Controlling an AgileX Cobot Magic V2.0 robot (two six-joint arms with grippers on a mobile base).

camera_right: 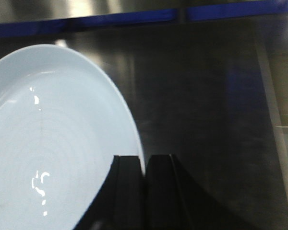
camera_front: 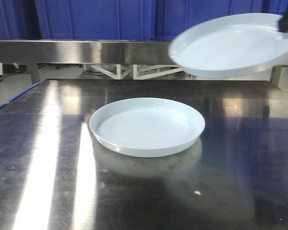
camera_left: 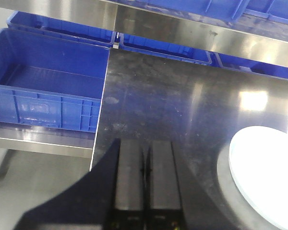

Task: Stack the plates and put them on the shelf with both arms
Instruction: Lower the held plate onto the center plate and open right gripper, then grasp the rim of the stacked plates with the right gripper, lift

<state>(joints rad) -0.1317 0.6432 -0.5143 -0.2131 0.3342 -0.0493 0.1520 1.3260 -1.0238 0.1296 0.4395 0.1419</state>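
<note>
The lower plate (camera_front: 149, 127) lies flat near the middle of the steel table (camera_front: 48, 158), with bare metal open all round it: wide to its left, wide toward the camera, a narrower strip behind it up to the table's far edge. Above and to the right of the lower plate, well clear of it, the raised plate (camera_front: 233, 45) hangs tilted and blurred. The right gripper (camera_right: 145, 160) has its jaws drawn almost together on that plate's rim. Left of the lower plate, the left gripper (camera_left: 145, 143) hovers over bare table with its fingers (camera_left: 129, 177) pressed together and nothing between them. Further left of the lower plate the table ends in a straight edge, and a blue crate (camera_left: 43, 91) sits just past it, lower down. The tabletop is scuffed and throws bright streaks of glare. Behind the lower plate runs a steel shelf (camera_front: 86, 50), with more blue crates (camera_front: 96, 19) beyond it.
</note>
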